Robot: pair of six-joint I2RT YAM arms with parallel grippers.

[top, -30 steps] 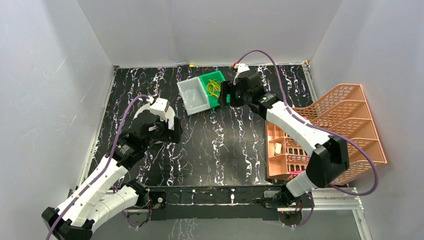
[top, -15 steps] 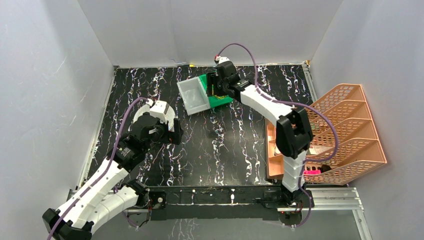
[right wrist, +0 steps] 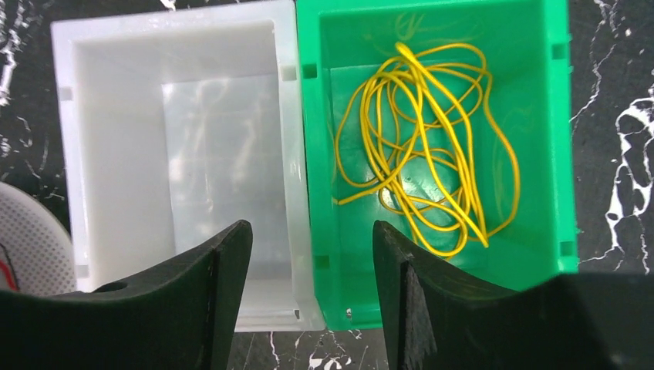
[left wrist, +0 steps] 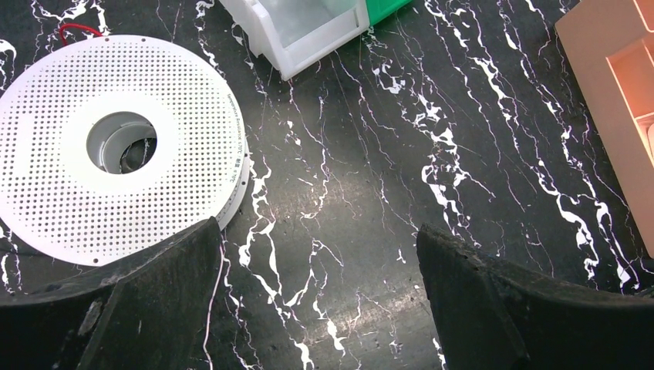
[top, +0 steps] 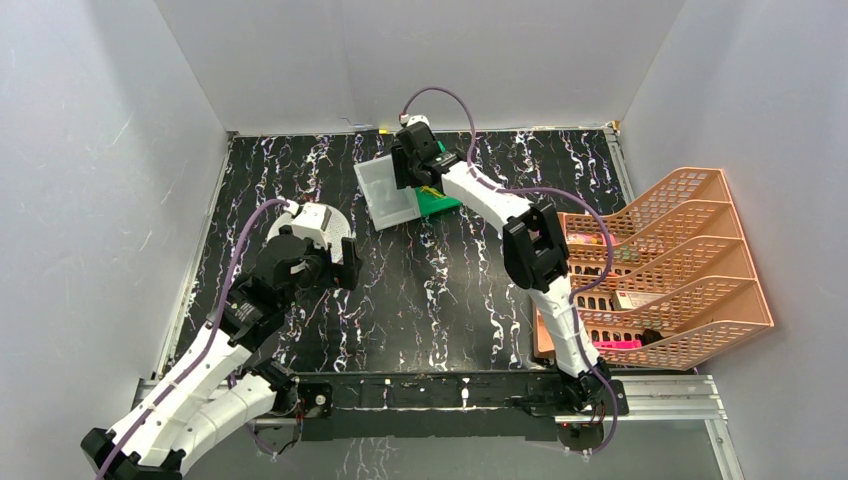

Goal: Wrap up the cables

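Note:
The yellow cables [right wrist: 420,146] lie in a loose tangle inside the green bin [right wrist: 551,154], which touches an empty white bin [right wrist: 177,154]. My right gripper [right wrist: 312,254] is open and empty above the two bins, its jaws straddling their shared wall. In the top view it [top: 412,165] hides the cables and most of the green bin [top: 440,200]. The white perforated spool [left wrist: 116,146] lies flat on the table to the left. My left gripper [left wrist: 320,254] is open and empty over bare table just right of the spool [top: 338,228].
An orange tiered file rack [top: 660,260] stands on the right side of the table, and its corner shows in the left wrist view [left wrist: 617,92]. The white bin [top: 385,195] sits at the back centre. Grey walls enclose the black marbled table [top: 450,290].
My right arm has swung left, from the right side of the green bin to directly over both bins. My left gripper has stayed still beside the spool.

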